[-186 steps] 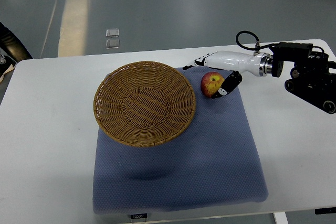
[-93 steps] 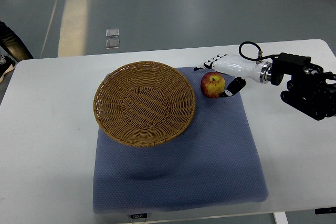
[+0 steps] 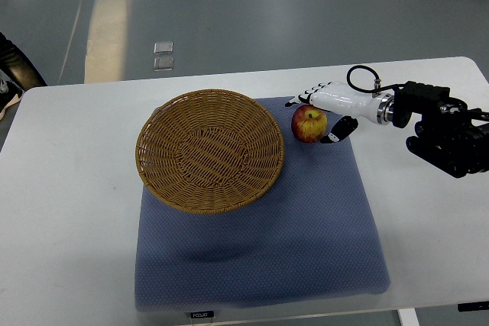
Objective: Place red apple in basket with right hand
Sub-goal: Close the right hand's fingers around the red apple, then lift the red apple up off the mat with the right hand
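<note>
A red and yellow apple [image 3: 309, 124] lies on the blue mat [image 3: 260, 242], just right of the round wicker basket [image 3: 209, 149]. The basket holds nothing. My right hand [image 3: 312, 118] comes in from the right edge, white with black fingertips. It is open and brackets the apple: the fingers [image 3: 304, 98] reach along the apple's far side and the thumb [image 3: 339, 127] lies at its right side. The apple rests on the mat and is not lifted. The left arm is out of view.
The mat lies on a white table [image 3: 69, 211]. The black forearm and wrist housing [image 3: 447, 135] sits over the table's right end. A person's dark shoe and leg [image 3: 11, 74] show at the left edge, off the table.
My right arm has drawn back a little to the right and the fingers no longer reach as far past the apple. The apple and basket have stayed put.
</note>
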Robot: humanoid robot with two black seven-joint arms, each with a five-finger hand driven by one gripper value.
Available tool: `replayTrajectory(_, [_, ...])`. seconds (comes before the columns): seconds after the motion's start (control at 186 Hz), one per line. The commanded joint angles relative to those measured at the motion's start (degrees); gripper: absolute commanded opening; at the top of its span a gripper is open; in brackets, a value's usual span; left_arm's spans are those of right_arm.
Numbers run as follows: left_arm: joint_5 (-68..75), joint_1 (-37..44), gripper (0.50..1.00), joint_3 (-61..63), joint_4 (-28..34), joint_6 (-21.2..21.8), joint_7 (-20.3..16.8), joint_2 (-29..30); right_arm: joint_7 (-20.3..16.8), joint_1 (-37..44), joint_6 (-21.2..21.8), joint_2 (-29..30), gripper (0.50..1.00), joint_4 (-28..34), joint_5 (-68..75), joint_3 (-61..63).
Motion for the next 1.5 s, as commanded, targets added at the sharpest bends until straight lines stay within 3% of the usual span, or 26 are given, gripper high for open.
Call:
replayTrajectory(0.0, [0.0,0.0,1.0,-0.01,0.0,0.0,-0.03,0.0,0.0,-0.03,-0.03,0.31,0.854,-0.6,0.0,-0.12])
replayTrajectory(0.145, [0.0,0.0,1.0,-0.01,0.0,0.0,-0.03,0.0,0.0,-0.03,-0.03,0.31,0.825,-0.95,0.0,-0.21])
replayTrajectory(0.436, [0.0,0.0,1.0,0.08,0.0,0.0,-0.03,0.0,0.0,0.41,0.59,0.22,0.68,-0.95,0.0,-0.21])
replayTrajectory(0.888, [0.0,0.0,1.0,-0.01,0.0,0.0,-0.03,0.0,0.0,2.25,0.5,-0.66,0.68,-0.95,0.97,0.59])
replayTrajectory(1.319, [0.0,0.0,1.0,-0.01,0.0,0.0,-0.03,0.0,0.0,11.3,0.32,-0.75,0.684,-0.78,1.23,1.2])
replayTrajectory(1.496, [0.0,0.0,1.0,0.08,0.0,0.0,-0.03,0.0,0.35,13.68,0.59,0.4,0.697,4.58,1.58,1.11])
